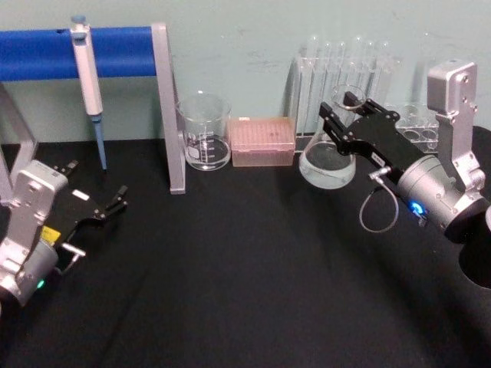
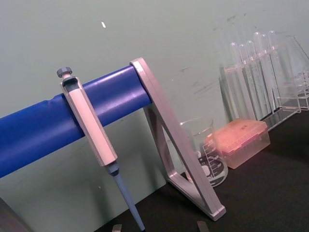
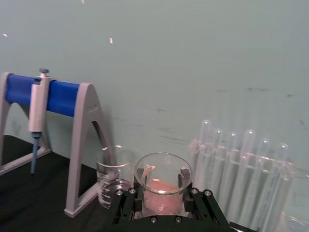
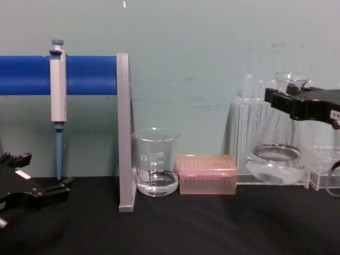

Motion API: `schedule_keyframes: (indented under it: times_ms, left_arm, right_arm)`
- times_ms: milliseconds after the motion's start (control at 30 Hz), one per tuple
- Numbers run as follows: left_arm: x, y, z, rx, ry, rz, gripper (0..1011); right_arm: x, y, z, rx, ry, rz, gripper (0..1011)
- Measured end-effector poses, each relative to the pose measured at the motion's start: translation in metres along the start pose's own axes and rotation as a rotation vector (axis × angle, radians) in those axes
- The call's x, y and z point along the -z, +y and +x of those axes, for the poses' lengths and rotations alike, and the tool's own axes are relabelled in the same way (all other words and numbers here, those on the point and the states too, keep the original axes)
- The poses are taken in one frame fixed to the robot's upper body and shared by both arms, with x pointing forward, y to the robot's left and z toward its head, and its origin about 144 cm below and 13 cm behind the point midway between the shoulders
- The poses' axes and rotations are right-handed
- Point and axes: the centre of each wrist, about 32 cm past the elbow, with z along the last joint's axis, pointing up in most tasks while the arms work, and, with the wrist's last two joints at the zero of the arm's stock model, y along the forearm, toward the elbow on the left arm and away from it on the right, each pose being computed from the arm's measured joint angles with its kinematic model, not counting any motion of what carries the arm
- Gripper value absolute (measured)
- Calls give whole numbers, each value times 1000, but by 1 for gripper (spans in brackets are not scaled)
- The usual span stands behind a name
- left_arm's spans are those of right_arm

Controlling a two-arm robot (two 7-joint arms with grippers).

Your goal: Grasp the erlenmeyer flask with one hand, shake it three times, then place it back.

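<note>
On the right side, the right hand (image 1: pixel 349 103) is pinching the neck of the erlenmeyer flask (image 1: pixel 327 162) just under its flared rim, with 1 black finger on each side of the glass. The flask is upright in front of the rack of test tubes (image 1: pixel 345 65), near the back wall, and has a little clear liquid in its wide base. In the chest view its bottom is clear of the table (image 1: pixel 245 276). In the right wrist view the flask's round rim sits between the 2 fingers. To the left of the flask is a pink tip box (image 1: pixel 263 142), then a glass beaker (image 1: pixel 205 132) with printed marks. The beaker is just beside the grey leg of a stand with a blue bar (image 1: pixel 115 50), where a pipette (image 1: pixel 88 77) hangs tip down. The left hand (image 1: pixel 116 201) sits low at the near left of the table, well apart from the flask, its fingers spread and holding nothing.
</note>
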Motion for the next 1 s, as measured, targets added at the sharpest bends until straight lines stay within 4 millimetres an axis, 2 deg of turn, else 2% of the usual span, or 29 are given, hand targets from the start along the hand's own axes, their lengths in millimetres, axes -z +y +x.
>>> schedule_keyframes:
  times_ms: [400,1000]
  left_arm:
    - [0,0,0,0,0,0,1001]
    - [0,0,0,0,0,0,1001]
  right_arm:
    - [2,-3,1,68,1,-9,450]
    - [1,-3,3,70,1,-9,450]
